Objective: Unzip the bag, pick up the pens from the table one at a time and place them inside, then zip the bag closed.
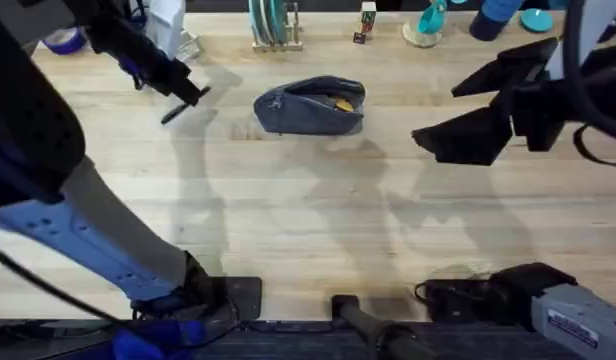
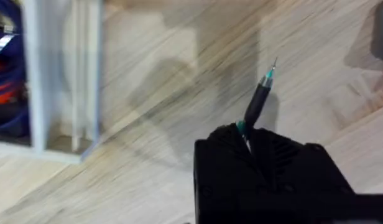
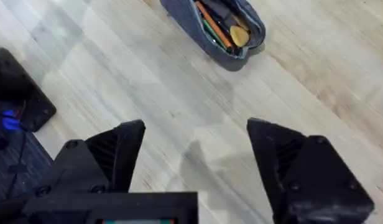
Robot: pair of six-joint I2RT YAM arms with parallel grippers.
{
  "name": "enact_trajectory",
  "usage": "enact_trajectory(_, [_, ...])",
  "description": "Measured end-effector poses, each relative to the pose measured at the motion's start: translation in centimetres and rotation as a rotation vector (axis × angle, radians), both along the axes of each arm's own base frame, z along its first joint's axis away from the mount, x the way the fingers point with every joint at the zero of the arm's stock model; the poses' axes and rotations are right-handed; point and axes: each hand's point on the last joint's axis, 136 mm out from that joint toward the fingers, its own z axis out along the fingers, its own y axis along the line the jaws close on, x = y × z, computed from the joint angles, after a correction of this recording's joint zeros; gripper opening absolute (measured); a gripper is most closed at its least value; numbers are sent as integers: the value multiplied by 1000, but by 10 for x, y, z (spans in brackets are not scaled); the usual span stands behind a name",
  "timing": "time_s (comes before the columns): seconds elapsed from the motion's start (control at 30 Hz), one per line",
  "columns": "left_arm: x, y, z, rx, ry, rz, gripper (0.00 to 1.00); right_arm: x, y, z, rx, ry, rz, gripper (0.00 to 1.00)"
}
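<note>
— How was the light?
— Bright and even from above — soft grey shadows of both arms lay across the table [image 1: 318,220].
— Any blur?
— The left arm [image 1: 48,170] loomed dark and soft under the overhead camera, and the left wrist view was smeared.
</note>
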Motion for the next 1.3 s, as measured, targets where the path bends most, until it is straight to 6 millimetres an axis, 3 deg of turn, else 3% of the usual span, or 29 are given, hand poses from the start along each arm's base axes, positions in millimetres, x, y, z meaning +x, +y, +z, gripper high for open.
enact_trajectory(0.33, [-4, -2, 80, 35, -179, 27, 41, 0, 0, 0, 0, 0, 0, 996])
enact_trajectory(0.73, [-37, -25, 143, 27, -274, 9, 41, 0, 0, 0, 0, 0, 0, 997])
enact_trajectory(0.93, [-54, -52, 158, 15, -280, -53, 41, 0, 0, 0, 0, 0, 0, 997])
enact_trajectory(1.3, [-67, -108, 161, -12, -262, -208, 40, 0, 0, 0, 0, 0, 0, 998])
